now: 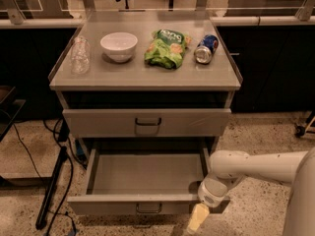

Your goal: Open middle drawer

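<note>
Okay, from my console the grey metal middle drawer [110, 205] with the small dark centre pull handle [148, 208] was sitting well out of the grey metal cabinet [147, 77], its wide low front forward of the frame and its bare grey floor showing, nothing inside as far as I could see. Above it, the closed grey drawer front [98, 123] with its own dark pull lay flush under the worktop. I judged the opening itself basically done (the drawer looked near the end of its travel, though I couldn't see the runners to be sure). The robot's pale yellow-tipped gripper [196, 223] hung low at the drawer's front right corner, just beside the front panel and to the right of the pull, clearly off the handle; whether it was apart or together I couldn't tell from this angle. The white robot arm [251, 163] reached in from the right, its wrist over the drawer's right front corner. Up top, a clear plastic bottle [80, 55], a white ceramic bowl [118, 45], a green crinkled chip bag [166, 47] and a blue soda can on its side [205, 48] lay spread across the surface, well apart from the action. What was left, to my eye: clearing the arm away without nudging the drawer back in.
</note>
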`<state>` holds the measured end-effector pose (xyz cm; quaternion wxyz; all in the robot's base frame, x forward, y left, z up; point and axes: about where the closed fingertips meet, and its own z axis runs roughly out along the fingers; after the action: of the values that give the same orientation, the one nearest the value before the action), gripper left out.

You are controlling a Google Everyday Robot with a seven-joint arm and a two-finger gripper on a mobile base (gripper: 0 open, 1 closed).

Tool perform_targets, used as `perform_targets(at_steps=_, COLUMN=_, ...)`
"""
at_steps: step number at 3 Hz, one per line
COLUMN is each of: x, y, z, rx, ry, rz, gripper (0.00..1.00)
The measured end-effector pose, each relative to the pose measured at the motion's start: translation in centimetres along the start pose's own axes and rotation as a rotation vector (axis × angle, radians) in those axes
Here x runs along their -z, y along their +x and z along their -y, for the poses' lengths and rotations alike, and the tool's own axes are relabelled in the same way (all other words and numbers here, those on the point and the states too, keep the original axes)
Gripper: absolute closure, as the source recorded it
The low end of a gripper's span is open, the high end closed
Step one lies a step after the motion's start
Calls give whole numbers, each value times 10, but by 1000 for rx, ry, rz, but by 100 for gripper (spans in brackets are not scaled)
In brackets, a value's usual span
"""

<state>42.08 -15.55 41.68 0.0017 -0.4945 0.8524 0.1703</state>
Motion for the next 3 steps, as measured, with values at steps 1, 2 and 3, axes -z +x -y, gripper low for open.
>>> perform_targets(at_steps=1, x=0, y=0, z=0, rx=0, ry=0, rz=0, gripper=0)
perform_targets(at_steps=2, x=-1, y=-8, z=3, rx=9, ry=-23, rz=34, gripper=0)
perform_targets(at_steps=3, x=20, y=5, z=-32, rx=28, ry=-62, rz=13, gripper=0)
